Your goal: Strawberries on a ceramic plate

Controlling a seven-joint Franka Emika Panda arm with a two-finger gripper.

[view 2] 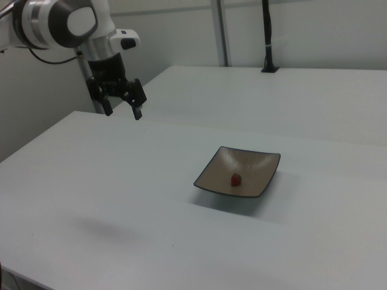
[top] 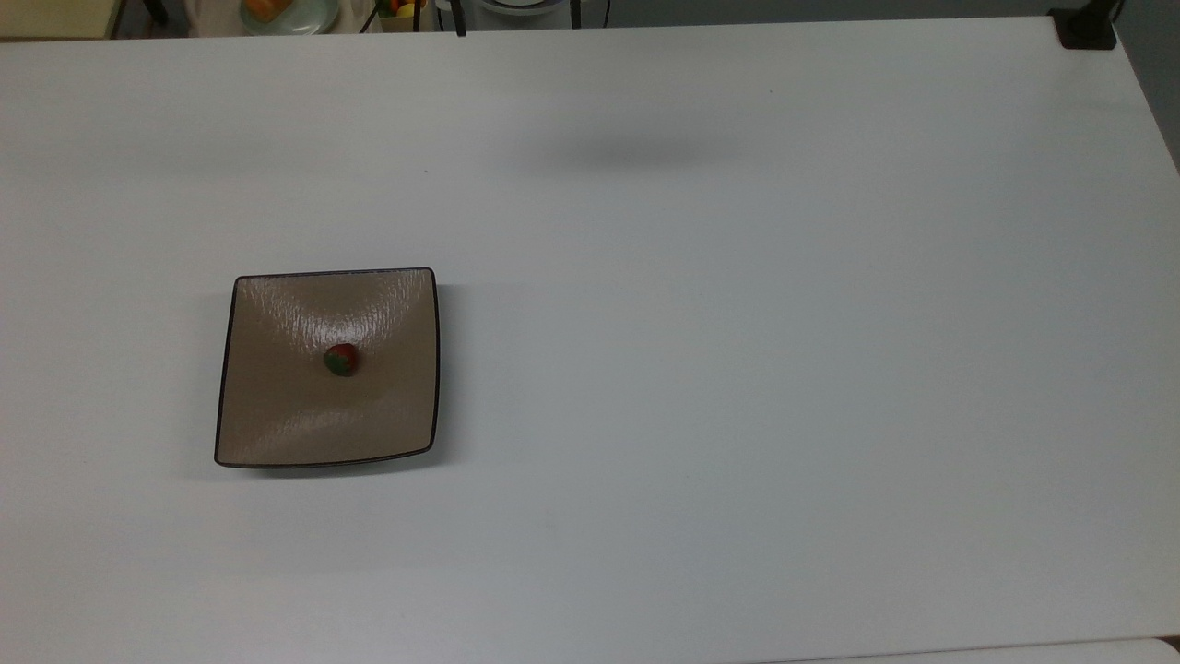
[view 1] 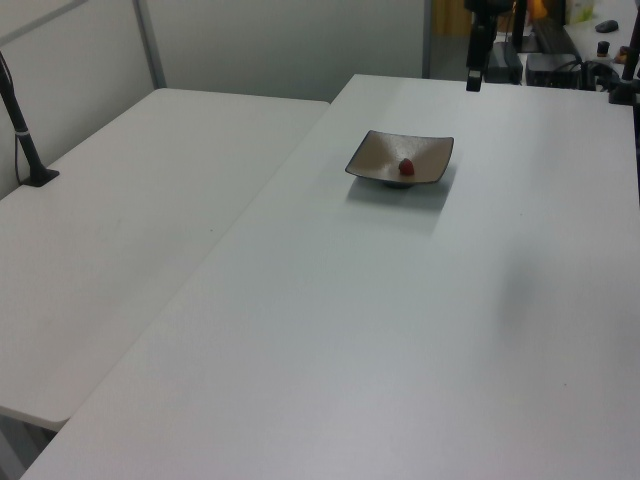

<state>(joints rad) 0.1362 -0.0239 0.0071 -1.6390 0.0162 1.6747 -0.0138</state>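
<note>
The strawberry (top: 341,360) lies at the middle of the square tan-brown ceramic plate (top: 277,415), red body with its dark green cap showing in the top view. In the right view the strawberry (view 2: 235,179) sits in the plate's (view 2: 257,163) shallow dip, touching its surface. The plate rests flat on the white table (top: 737,369), toward the top view's left.

The gripper (view 2: 123,110) hangs in the air well apart from the plate, up and toward the right view's left of it, above the table's far edge. Its two black fingers (view 2: 138,112) point downward with a clear gap between them, and nothing is held there. In the left view a dark finger (view 1: 473,75) shows beyond the plate (view 1: 375,150), past the strawberry (view 1: 406,168), over the table's back edge.
</note>
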